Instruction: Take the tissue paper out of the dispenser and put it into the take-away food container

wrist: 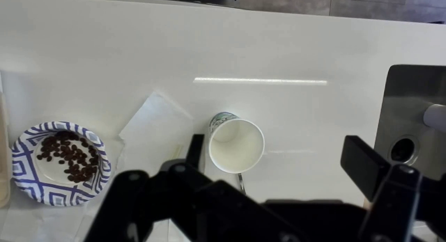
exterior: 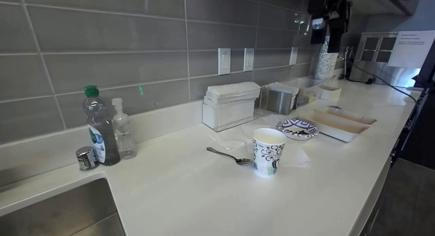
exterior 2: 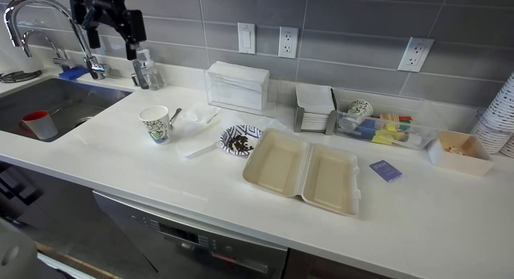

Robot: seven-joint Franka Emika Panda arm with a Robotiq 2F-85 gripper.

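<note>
Tissue paper (exterior 2: 315, 104): A white stack sits inside the dispenser (exterior: 277, 102), the low grey box you see by the tiled wall (exterior: 112, 66) in both exterior views, just beside a clear bin (exterior 2: 433, 125) and near a taller white box (exterior: 234, 117) of folded paper.
Claw (wrist: 277, 149): Yours hangs high above the counter (exterior 2: 437, 214), toward the sink (exterior 2: 92, 93), its two fingers spread wide. Only air fills the gap between the fingertips, which stand clear of the things below; the dispenser is well apart from them.
Take-away food container (exterior 2: 277, 164): Hinged and laid wide, it rests flat on the counter, both tan-brown halves facing up. One half reaches the edge of the patterned plate (wrist: 45, 170); whether they touch, you cannot tell.
Beans (wrist: 78, 162): Dark brown, they cluster on the plate.
Paper cup (exterior: 269, 154): Upright on the counter, it shows between your spread fingers in the wrist view, far below them. A spoon (exterior: 231, 156) lies just beside it.
Loose sheets (wrist: 158, 127): White pieces lie on the counter between cup and plate, and from the plate toward the wall.
Purple card (exterior 2: 386, 171): It lies flat near the container.
White mug (exterior 2: 45, 128): Red inside, it leans tilted in the sink.
</note>
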